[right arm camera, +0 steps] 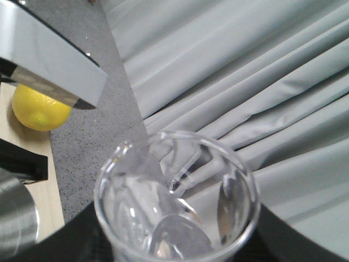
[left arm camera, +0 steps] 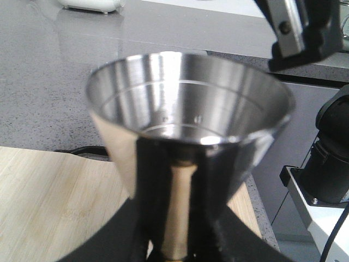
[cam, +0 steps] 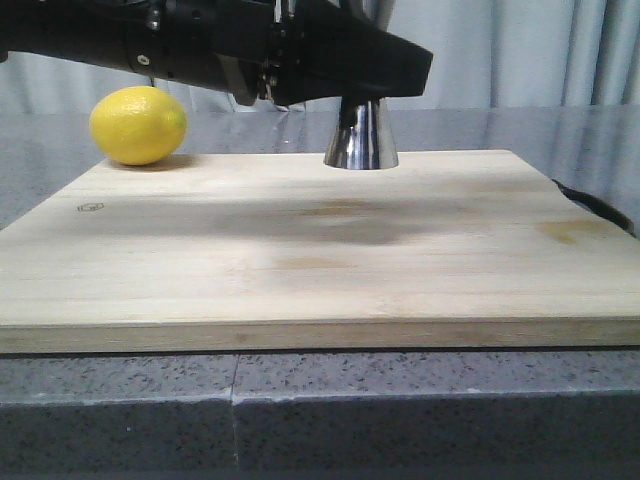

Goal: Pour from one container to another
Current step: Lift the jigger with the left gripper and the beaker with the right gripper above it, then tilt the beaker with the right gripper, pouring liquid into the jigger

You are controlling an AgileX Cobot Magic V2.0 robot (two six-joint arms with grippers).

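The left gripper (left arm camera: 174, 240) is clamped on the jigger (left arm camera: 185, 136), which is held above the board (cam: 320, 250); the beaker (right arm camera: 177, 202) is gripped by the right gripper (right arm camera: 174, 245) beside the jigger.

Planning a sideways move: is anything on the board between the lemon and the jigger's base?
No. In the front view, only bare cutting board separates the lemon and the jigger; a black arm passes above it.

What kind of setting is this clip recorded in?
Probably a staged kitchen or bar-prep counter: a wooden cutting board on a grey speckled countertop, with a lemon and steel jigger, pale curtains behind.
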